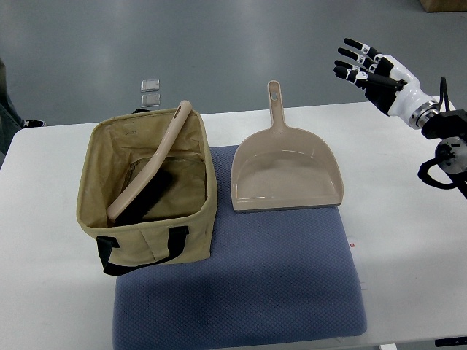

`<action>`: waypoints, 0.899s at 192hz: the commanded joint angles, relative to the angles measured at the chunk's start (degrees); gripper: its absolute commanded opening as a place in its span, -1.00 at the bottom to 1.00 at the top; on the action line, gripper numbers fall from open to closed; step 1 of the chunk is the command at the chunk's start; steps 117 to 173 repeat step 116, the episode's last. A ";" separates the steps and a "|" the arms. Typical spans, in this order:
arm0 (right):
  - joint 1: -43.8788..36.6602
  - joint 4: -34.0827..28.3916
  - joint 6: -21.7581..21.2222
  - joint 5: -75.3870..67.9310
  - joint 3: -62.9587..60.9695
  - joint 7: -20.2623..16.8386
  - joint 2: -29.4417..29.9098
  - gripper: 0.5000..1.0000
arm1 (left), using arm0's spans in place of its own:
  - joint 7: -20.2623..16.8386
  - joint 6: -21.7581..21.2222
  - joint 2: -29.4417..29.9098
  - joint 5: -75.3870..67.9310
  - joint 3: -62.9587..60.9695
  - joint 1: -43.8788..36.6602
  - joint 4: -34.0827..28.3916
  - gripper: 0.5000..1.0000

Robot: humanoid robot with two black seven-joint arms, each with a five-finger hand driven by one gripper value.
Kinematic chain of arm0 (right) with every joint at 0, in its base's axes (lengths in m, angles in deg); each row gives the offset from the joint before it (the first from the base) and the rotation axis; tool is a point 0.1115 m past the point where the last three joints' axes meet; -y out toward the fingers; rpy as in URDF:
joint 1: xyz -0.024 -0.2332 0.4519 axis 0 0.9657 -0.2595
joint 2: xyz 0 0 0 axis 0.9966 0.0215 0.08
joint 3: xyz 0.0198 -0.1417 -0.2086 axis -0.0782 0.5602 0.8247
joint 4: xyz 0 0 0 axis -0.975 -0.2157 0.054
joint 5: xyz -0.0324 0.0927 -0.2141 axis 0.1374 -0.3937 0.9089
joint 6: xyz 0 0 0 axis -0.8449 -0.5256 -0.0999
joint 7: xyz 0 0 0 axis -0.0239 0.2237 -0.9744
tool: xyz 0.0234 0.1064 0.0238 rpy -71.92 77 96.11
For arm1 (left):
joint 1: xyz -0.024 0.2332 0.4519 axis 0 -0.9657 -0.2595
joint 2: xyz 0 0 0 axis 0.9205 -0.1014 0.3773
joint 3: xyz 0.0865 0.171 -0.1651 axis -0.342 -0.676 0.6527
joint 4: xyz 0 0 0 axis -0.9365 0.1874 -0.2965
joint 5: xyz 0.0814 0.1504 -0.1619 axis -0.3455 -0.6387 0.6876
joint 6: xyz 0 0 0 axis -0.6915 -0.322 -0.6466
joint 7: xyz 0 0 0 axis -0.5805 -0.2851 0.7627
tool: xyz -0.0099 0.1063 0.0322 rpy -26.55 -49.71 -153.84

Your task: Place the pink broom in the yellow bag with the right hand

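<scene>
The pink broom (149, 168) stands slanted inside the yellow bag (95, 175), its handle end poking up over the bag's back rim and its dark bristles down in the bag. The bag sits open on the left part of the blue mat, black straps hanging at its front. My right hand (363, 64) is raised at the upper right, well away from the bag, fingers spread and holding nothing. The left arm is out of view.
A pink dustpan (286, 171) lies on the blue mat (241, 292) right of the bag, handle pointing away. The white table (408, 240) carries the mat. Two small clear squares (150, 92) lie on the floor behind the table.
</scene>
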State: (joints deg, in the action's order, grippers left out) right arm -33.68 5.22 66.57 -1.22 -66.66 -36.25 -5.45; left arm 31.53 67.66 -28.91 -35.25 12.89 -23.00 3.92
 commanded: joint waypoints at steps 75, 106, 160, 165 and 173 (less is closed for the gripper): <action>4.15 1.27 0.39 -4.97 -1.26 8.95 2.83 0.72 | 0.00 -0.01 0.00 0.02 0.00 0.00 0.00 1.00; 5.91 1.36 0.21 -4.88 -1.18 8.77 4.06 0.72 | 0.00 -0.01 0.00 0.02 0.00 0.00 0.00 1.00; 6.26 1.45 0.21 -4.88 -1.18 8.77 4.50 0.72 | 0.00 -0.01 0.00 0.01 0.00 0.00 0.00 1.00; 6.26 1.45 0.21 -4.88 -1.18 8.77 4.50 0.72 | 0.00 -0.01 0.00 0.01 0.00 0.00 0.00 1.00; 6.26 1.45 0.21 -4.88 -1.18 8.77 4.50 0.72 | 0.00 -0.01 0.00 0.01 0.00 0.00 0.00 1.00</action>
